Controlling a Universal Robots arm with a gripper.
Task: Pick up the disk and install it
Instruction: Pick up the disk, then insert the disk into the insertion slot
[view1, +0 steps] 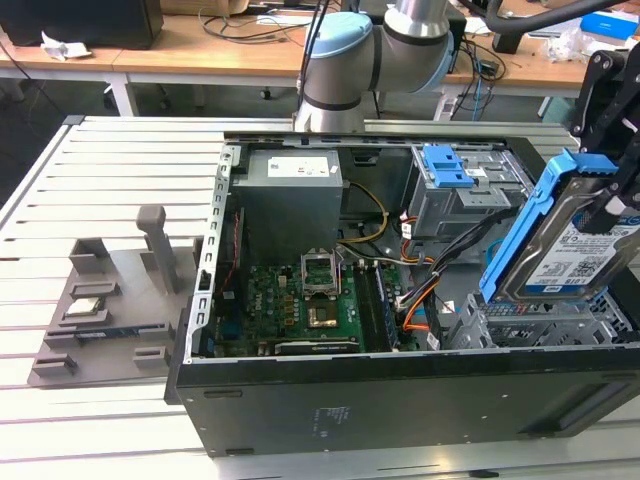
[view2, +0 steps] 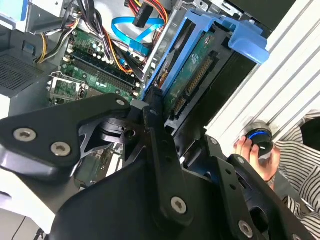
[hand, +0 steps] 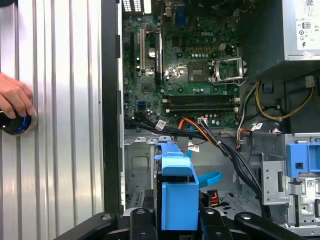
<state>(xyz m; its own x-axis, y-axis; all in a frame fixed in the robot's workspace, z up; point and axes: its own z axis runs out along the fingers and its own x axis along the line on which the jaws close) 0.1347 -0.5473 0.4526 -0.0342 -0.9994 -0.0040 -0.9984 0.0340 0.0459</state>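
Hand (hand: 175, 222) gripping tilted disk (view1: 565, 250), lower edge at grey cage (view1: 545, 322)

The disk (view1: 575, 250) is silver with a white-and-blue barcoded label, framed by a bright blue bracket (view1: 522, 228). The motherboard (view1: 300, 300) is green, the power supply (view1: 290, 195) plain grey, the case wall (view1: 380, 405) black. The cables (hand: 192, 126) are orange (yellow ones (view1: 378, 212) farther back). The table (view1: 110, 160) is pale with parallel ribs; a sleeve (view2: 300, 150) is striped black-and-white.
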